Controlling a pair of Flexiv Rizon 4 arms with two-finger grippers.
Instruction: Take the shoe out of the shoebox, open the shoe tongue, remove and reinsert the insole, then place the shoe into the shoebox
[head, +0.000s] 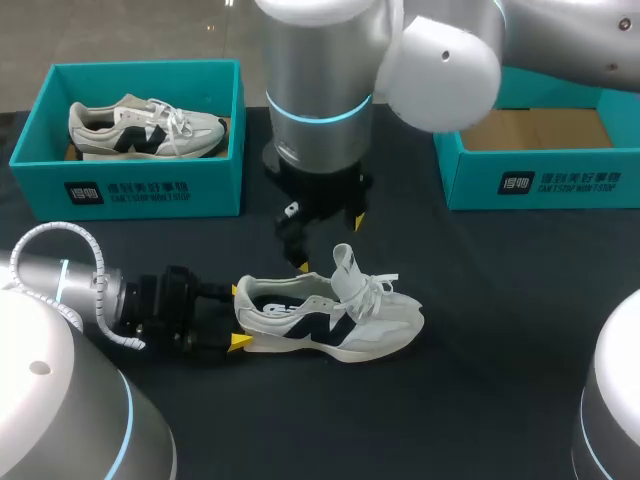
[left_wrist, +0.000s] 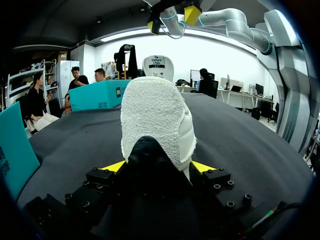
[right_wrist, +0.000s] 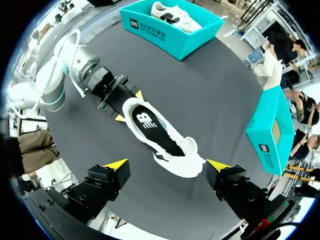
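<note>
The shoe (head: 330, 315) stood on its sole in the middle of the dark table (head: 480, 300), well apart from both boxes. The left end effector (head: 239, 317) was clamped on its heel from both sides. The right end effector (right_wrist: 167, 165) hung above the shoe with its fingers wide apart. A teal shoebox (head: 140, 185) at the far left edge held another shoe (head: 145, 128). A second shoebox (head: 540, 180) stood at the far right.
</note>
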